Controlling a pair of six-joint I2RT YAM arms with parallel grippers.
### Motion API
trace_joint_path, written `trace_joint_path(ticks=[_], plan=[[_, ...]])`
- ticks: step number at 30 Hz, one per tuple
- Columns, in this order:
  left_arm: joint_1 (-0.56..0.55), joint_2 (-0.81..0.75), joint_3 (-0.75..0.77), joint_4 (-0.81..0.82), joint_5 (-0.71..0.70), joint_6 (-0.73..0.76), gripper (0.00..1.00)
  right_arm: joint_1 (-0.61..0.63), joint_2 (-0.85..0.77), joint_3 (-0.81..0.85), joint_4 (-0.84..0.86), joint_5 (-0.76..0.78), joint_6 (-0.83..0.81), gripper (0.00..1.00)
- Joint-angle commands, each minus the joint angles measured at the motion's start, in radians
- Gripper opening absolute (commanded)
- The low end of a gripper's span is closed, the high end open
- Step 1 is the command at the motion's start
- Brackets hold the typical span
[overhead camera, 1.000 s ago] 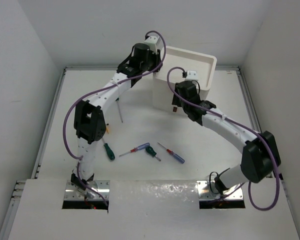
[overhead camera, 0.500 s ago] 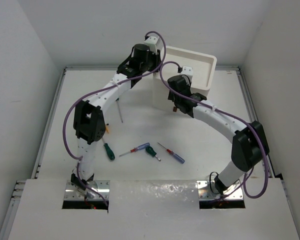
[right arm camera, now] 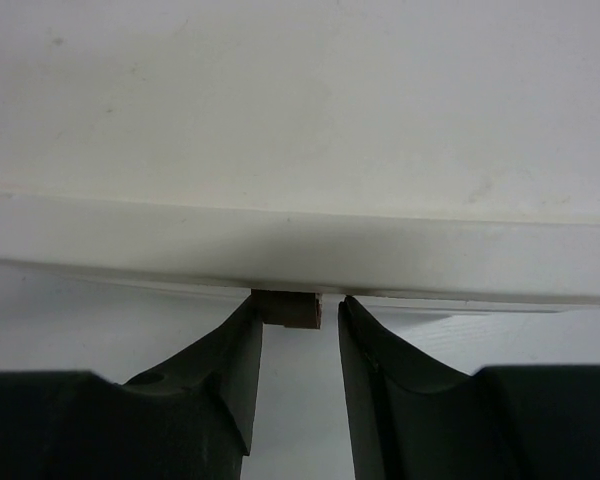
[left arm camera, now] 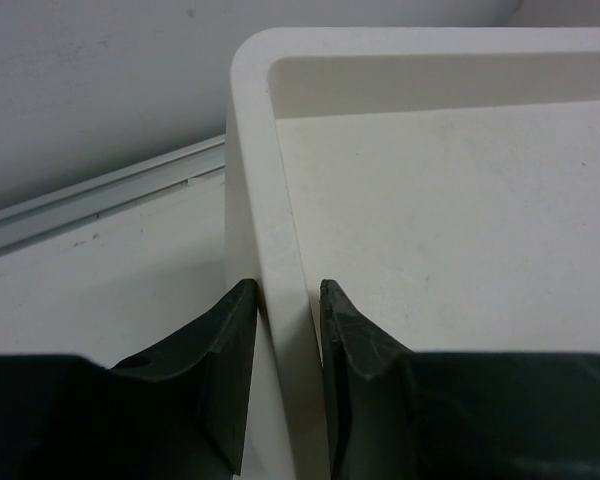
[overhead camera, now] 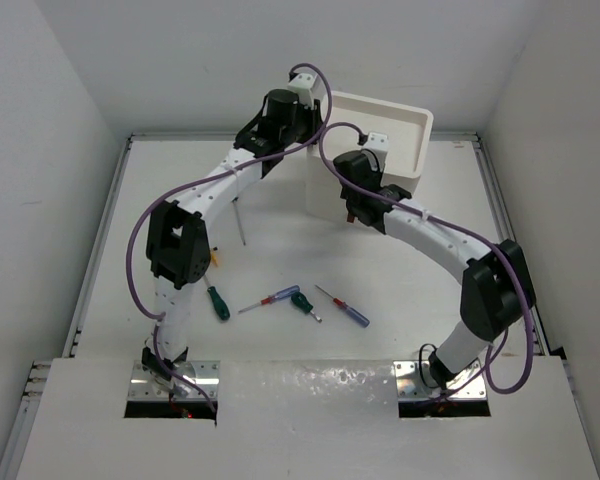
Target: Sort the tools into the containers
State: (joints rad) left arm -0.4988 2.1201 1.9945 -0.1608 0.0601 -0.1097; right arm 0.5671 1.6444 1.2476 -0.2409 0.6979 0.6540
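Drawer tab (right arm camera: 286, 309) between your right jaws, unclamped: centre, squeeze, pull straight. Left jaws clenched on box rim (left arm camera: 252, 150); brace.

We see a flat white tabletop (overhead camera: 280, 255) spreading beneath both pairs of jaws and back from them. Ahead and to the left of the left jaws, a pale metal rail (left arm camera: 100, 195) edges it, and a plain grey wall (left arm camera: 90, 80) rises beyond. Well behind both, a white panel (overhead camera: 310, 420) adjoins two shiny metal plates (overhead camera: 205, 375) (overhead camera: 408, 378).
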Motion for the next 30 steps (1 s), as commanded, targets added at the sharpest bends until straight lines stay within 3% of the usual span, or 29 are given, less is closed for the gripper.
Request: trace_joint_path(ticks=[1,7,10,11,17,22,30], plan=[[-0.023,-0.051,-0.028,-0.042,0.055,0.019,0.0,-0.024,0.011,0.081,0.144,0.069,-0.088,0.36],[-0.021,-0.054,-0.028,-0.036,0.055,0.019,0.0,-0.024,0.038,0.121,0.141,0.08,-0.142,0.27],[-0.023,-0.054,-0.028,-0.042,0.052,0.024,0.0,-0.027,0.049,0.112,0.172,0.058,-0.171,0.11],[-0.021,-0.054,-0.028,-0.043,0.053,0.025,0.0,-0.029,0.048,0.104,0.198,0.057,-0.178,0.0],[-0.021,-0.054,-0.031,-0.051,0.047,0.028,0.0,-0.045,0.008,0.043,0.235,0.038,-0.215,0.0],[-0.021,-0.04,-0.022,-0.057,0.041,0.025,0.0,-0.049,-0.04,-0.034,0.322,-0.113,-0.263,0.0],[-0.021,-0.037,-0.033,-0.039,-0.092,-0.019,0.0,-0.049,-0.147,-0.207,0.334,-0.193,-0.162,0.0]])
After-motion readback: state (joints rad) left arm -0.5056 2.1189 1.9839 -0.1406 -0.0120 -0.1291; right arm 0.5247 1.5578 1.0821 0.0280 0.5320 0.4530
